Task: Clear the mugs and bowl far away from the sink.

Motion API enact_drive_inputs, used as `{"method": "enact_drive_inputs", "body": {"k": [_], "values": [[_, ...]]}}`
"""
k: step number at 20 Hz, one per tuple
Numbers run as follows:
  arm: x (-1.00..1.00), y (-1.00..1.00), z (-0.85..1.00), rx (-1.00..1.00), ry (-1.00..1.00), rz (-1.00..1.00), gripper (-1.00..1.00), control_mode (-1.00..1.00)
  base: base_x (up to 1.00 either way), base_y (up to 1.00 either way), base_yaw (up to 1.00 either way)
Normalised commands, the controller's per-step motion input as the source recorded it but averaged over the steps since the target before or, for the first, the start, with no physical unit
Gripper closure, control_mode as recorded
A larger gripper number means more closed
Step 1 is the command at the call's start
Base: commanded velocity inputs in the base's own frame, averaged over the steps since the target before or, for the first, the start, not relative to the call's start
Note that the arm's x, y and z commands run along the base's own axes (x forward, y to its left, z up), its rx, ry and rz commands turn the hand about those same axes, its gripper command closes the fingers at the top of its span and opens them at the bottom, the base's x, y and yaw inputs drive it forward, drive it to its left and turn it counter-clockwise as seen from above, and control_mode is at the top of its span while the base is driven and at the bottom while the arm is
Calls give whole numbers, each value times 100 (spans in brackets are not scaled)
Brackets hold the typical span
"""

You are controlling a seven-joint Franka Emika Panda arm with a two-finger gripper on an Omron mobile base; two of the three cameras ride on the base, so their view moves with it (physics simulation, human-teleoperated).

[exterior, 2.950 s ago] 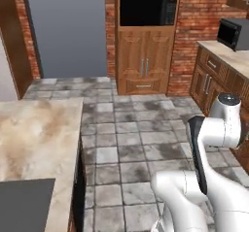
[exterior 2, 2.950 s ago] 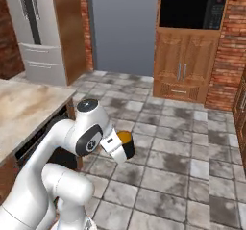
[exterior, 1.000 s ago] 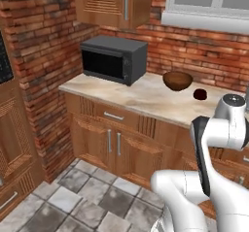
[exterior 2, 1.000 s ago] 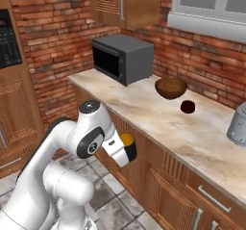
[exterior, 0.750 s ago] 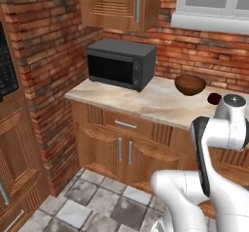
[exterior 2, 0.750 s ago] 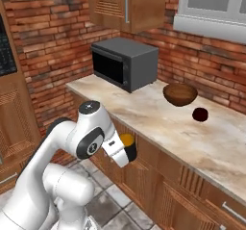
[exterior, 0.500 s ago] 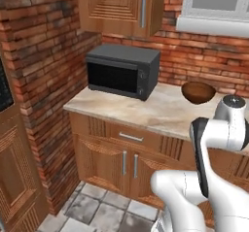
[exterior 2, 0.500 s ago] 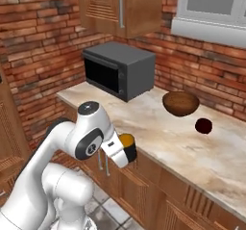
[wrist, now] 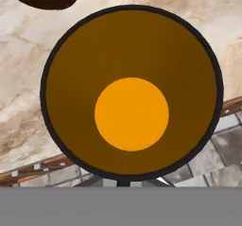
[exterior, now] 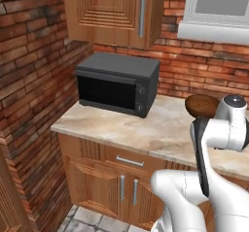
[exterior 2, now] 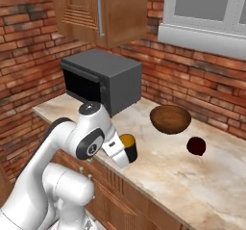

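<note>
Brick-walled kitchen corner with a beige marble counter (exterior 2: 202,185) on wooden base cabinets (exterior: 104,187), a wooden wall cabinet (exterior: 114,12) above and a window (exterior 2: 211,7) to the right. Black microwave (exterior: 116,83) set at the left end of the counter, against the wall. Dark brown wooden bowl (exterior 2: 170,119) resting on the counter just right of the microwave, near the brick wall. Dark red mug (exterior 2: 196,146) standing on the counter to the right of the bowl, apart from it. Black mug with orange interior (exterior 2: 128,148) gripped at the end of the white arm, jaws of the gripper (exterior 2: 120,153) pinched tight on it, held at the front edge of the counter, mouth facing the hand camera (wrist: 131,97)
</note>
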Motion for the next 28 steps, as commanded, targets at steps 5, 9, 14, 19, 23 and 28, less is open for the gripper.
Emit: {"method": "enact_drive_inputs", "body": {"k": [5, 9, 14, 19, 23, 28], "values": [[0, 0, 0, 0, 0, 0, 100, 100, 0, 0, 0], [0, 0, 0, 0, 0, 0, 100, 100, 0, 0, -11], [0, 0, 0, 0, 0, 0, 100, 100, 6, 5, -42], [0, 0, 0, 0, 0, 0, 100, 100, 42, 30, -28], [0, 0, 0, 0, 0, 0, 100, 100, 47, 5, -1], [0, 0, 0, 0, 0, 0, 100, -100, 8, 0, 0]]}}
